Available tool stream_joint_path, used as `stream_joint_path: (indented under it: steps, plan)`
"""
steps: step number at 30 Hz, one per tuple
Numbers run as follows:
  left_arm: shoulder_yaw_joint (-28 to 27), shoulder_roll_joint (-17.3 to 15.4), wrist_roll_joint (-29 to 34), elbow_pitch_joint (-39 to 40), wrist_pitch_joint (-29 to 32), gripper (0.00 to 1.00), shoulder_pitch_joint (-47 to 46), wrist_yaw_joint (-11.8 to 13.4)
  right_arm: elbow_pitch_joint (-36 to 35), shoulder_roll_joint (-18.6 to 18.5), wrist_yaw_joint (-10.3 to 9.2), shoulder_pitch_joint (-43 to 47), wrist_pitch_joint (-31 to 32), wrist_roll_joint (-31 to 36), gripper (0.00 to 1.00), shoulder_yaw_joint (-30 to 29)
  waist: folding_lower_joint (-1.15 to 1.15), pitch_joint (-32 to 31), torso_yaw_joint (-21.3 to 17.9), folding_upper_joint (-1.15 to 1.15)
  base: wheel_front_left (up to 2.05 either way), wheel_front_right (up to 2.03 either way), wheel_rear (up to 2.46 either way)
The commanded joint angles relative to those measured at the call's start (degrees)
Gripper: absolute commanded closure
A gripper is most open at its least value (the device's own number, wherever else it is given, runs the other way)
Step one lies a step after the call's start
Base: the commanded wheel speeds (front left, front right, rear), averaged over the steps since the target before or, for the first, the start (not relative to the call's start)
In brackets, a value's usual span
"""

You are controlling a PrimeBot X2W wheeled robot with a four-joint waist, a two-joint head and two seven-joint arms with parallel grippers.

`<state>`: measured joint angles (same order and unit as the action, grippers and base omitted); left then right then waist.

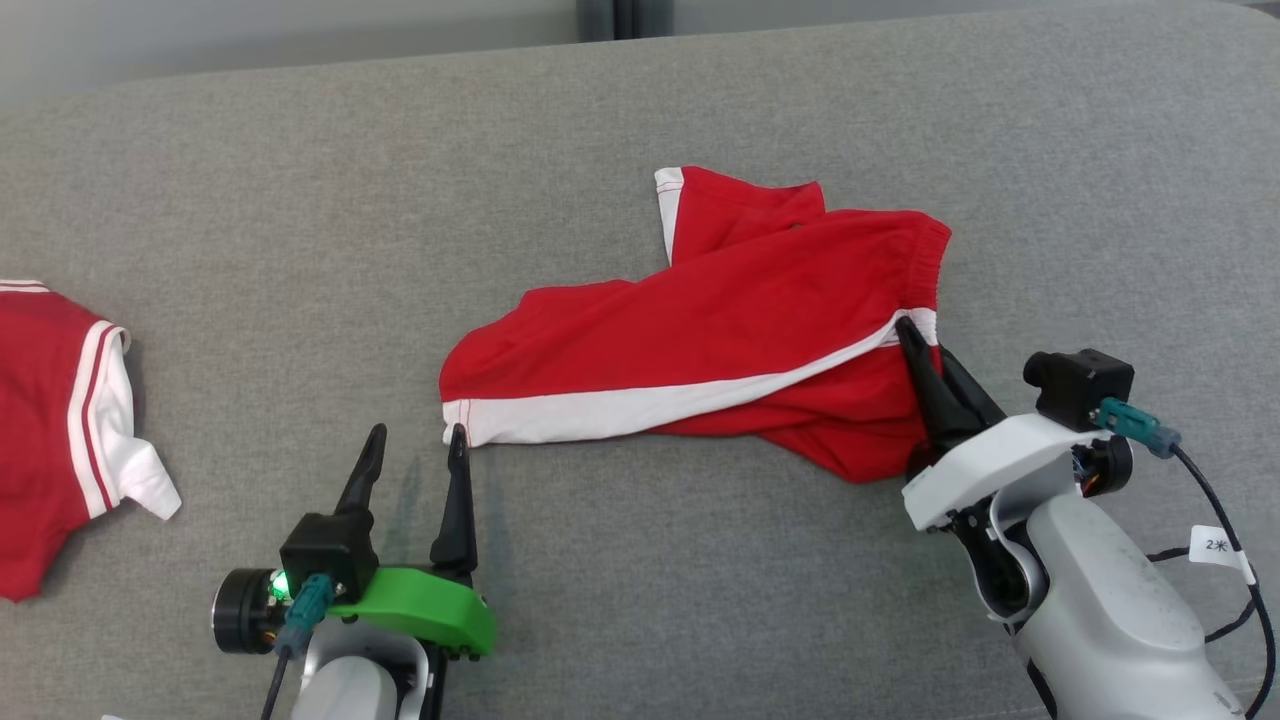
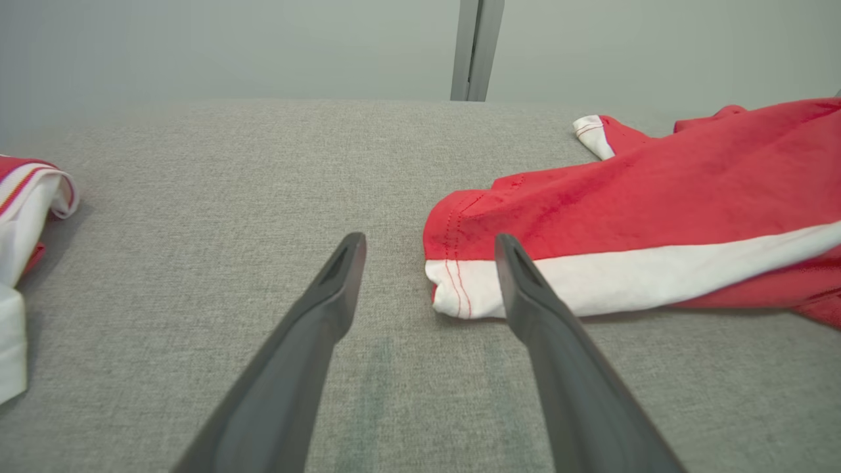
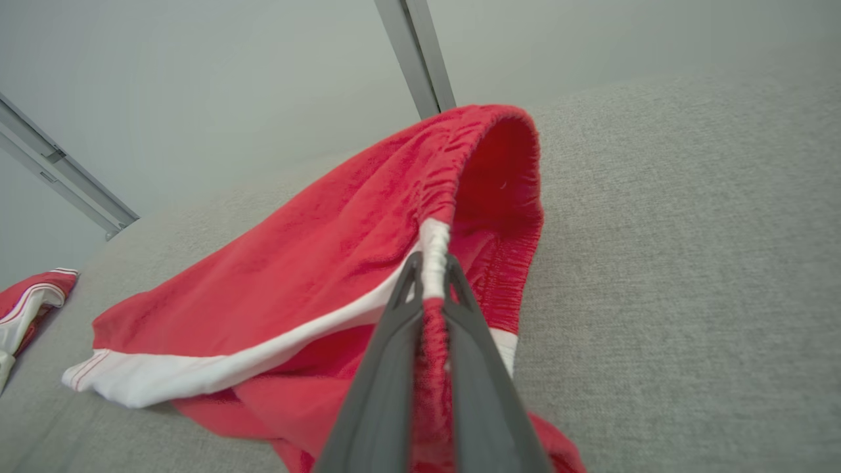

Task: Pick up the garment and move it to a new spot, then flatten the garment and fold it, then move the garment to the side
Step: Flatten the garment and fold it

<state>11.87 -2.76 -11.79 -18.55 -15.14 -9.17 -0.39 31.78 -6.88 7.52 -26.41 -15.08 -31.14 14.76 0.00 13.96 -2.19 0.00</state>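
Bright, soft, even light from above, no glare. Faint blurred shadows on the grey woven upholstered surface under the red shorts with a white side stripe and below the left gripper. Sharp in the head view; softened close to the lens along the right gripper. Bowed at the surface's far edge.

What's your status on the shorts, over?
Right gripper shut on red shorts at waistband. Left gripper open, at leg hem, not gripping. Second red garment far left, apart.

A: Head cam?
B: High, looking down on grey cushion, far edge at top.
A: Wrists?
B: Low, close, facing the far edge; all three share the red shorts.
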Motion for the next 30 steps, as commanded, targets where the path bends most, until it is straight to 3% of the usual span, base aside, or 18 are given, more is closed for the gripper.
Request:
stream_joint_path:
  steps: [1,9,15,16,17,18,19,20,30]
  plan:
    - [0.2,-0.3,-1.3,-0.4,0.0,0.0,-1.2,-0.8,-0.4,-0.6,-0.06,1.0,-0.1,0.0,1.0,-0.8,0.0,0.1,-0.1,0.0,0.0,0.0,0.0]
    - [2.3,-0.3,-6.8,-7.4,0.0,0.0,-4.4,-4.9,-1.2,-0.6,-0.06,1.3,-0.1,1.2,1.0,-2.2,0.0,1.7,-1.1,0.0,0.0,0.0,0.0]
    - [4.0,-0.3,-9.5,-11.5,0.0,0.0,-6.6,-6.1,-1.8,-0.3,-0.06,1.2,-0.1,1.9,1.0,-2.4,0.0,2.9,-1.6,0.0,0.0,0.0,0.0]
    - [4.1,-0.3,-9.8,-11.8,0.0,0.07,-6.8,-6.2,-1.9,-0.2,-0.06,1.2,-0.1,2.0,1.0,-2.4,0.0,3.0,-1.6,0.0,0.0,0.0,0.0]
    - [4.2,-0.3,-10.0,-12.1,0.0,0.47,-6.9,-6.3,-2.0,-0.2,-0.06,1.3,-0.1,2.1,1.0,-2.5,0.0,3.1,-1.7,0.0,0.0,0.0,0.0]
    - [4.2,-0.3,-10.1,-12.2,0.0,0.54,-7.0,-6.4,-2.0,-0.2,-0.06,1.3,-0.1,2.1,1.0,-2.5,0.0,3.1,-1.7,0.0,0.0,0.0,0.0]
    - [4.3,-0.3,-10.2,-12.3,0.0,0.73,-7.0,-6.5,-1.9,-0.1,-0.06,1.3,-0.1,2.2,1.0,-2.5,0.0,3.1,-1.7,0.0,0.0,0.0,0.0]
    - [4.4,-0.3,-10.3,-12.2,0.0,1.0,-7.0,-6.5,-1.9,-0.1,-0.06,1.3,-0.1,2.3,1.0,-2.5,0.0,3.1,-1.7,0.0,0.0,0.0,0.0]
    - [2.5,-0.3,-9.4,-6.0,0.0,1.0,-5.0,-6.9,-5.6,-0.1,-0.06,1.7,-0.1,3.1,1.0,-3.5,0.0,0.4,-0.9,0.0,0.0,0.0,0.0]
